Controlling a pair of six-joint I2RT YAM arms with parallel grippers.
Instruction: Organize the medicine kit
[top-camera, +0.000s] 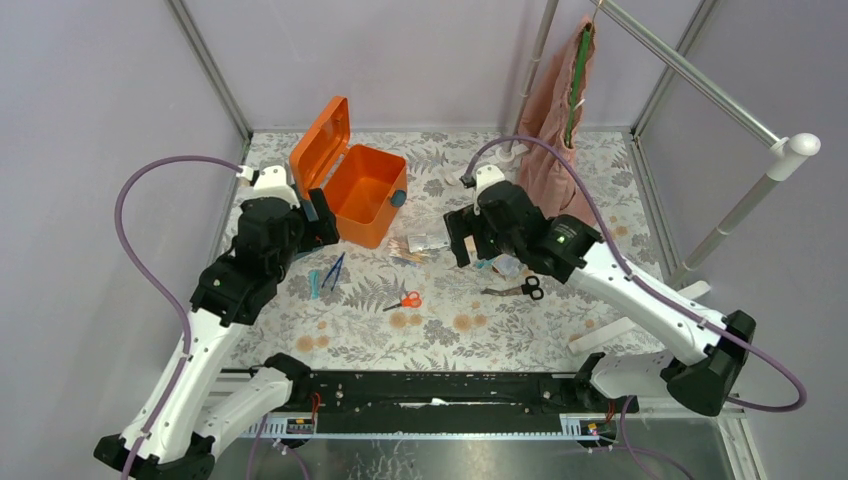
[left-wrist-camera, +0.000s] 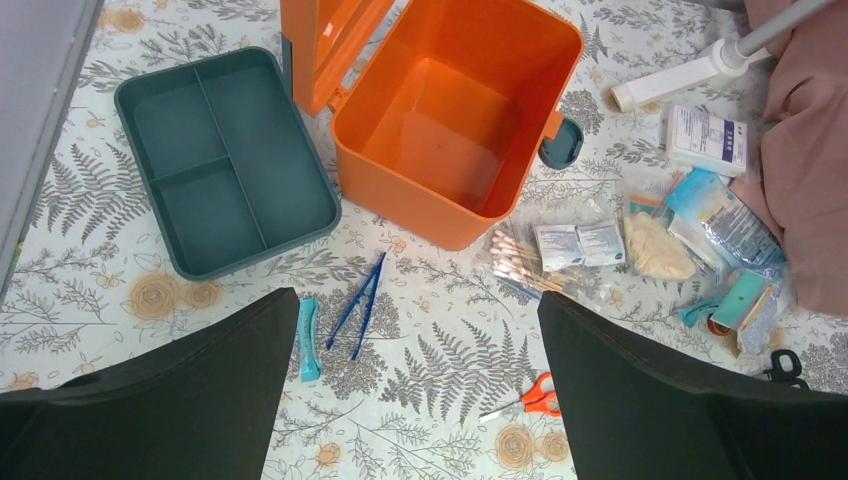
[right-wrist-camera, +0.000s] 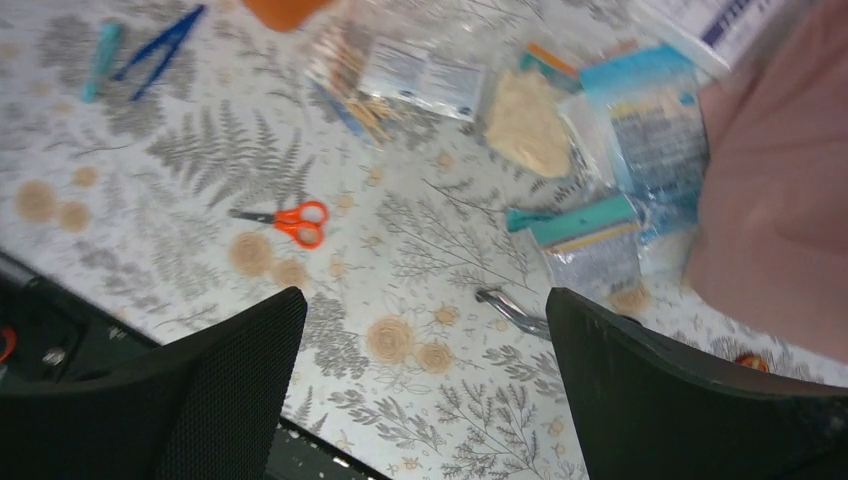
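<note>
My left gripper (left-wrist-camera: 417, 296) hangs above the bench (top-camera: 440, 335) with its jaws spread wide and nothing between them. Past its fingers I look down on the medicine kit (left-wrist-camera: 450, 130). It stands at the back left of the bench with its hinged lid (left-wrist-camera: 325, 45) swung up and its orange inside bare. Its teal insert tray (left-wrist-camera: 225, 160) is out of the box and lies flat on the bench just beside the lid side, its three compartments empty. A teal latch (left-wrist-camera: 562, 143) hangs on the kit's opposite wall. In front of the kit lie blue tweezers (left-wrist-camera: 362, 305) with a small teal clip-like piece (left-wrist-camera: 308, 338) just beside them. Small orange-handled scissors (left-wrist-camera: 532, 395) lie nearer my base.

My right gripper (right-wrist-camera: 427, 292) is also wide open and holds nothing. It hovers over the bench to the right of the kit, above the loose supplies. A bundle of cotton swabs (left-wrist-camera: 520, 260) lies near the kit's front corner, with two white sachets (left-wrist-camera: 580, 243) touching it. Further right are a beige folded piece (left-wrist-camera: 655, 248), blue-and-clear packets (left-wrist-camera: 725, 220) and a white box (left-wrist-camera: 707, 140). Black-handled scissors (top-camera: 522, 290) lie near my right wrist. A pink garment (top-camera: 555, 100) hangs at the back right, and its hem comes down beside the packets.
</note>
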